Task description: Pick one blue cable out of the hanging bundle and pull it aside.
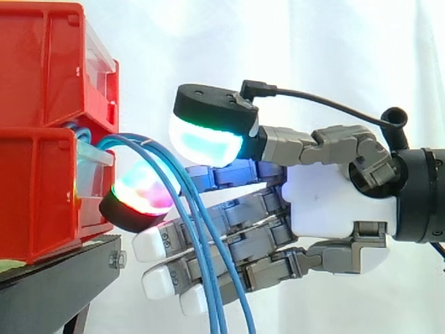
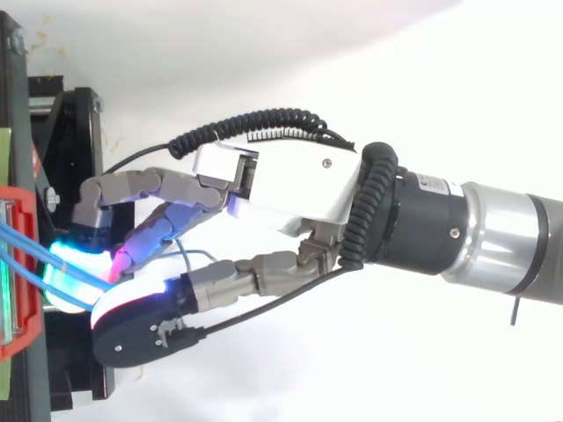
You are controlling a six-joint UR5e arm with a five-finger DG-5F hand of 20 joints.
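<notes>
3 blue cables (image 1: 215, 306) hanging | 2 red bins (image 1: 38, 188) stacked | 1 robot hand (image 1: 334, 202) open among cables, gripping none

We can read no text, number or sign on the red bins (image 1: 42, 139) or the robot hand (image 1: 337, 202), and a small mark (image 2: 432, 182) on the wrist (image 2: 413, 224) is too tiny to read.
</notes>
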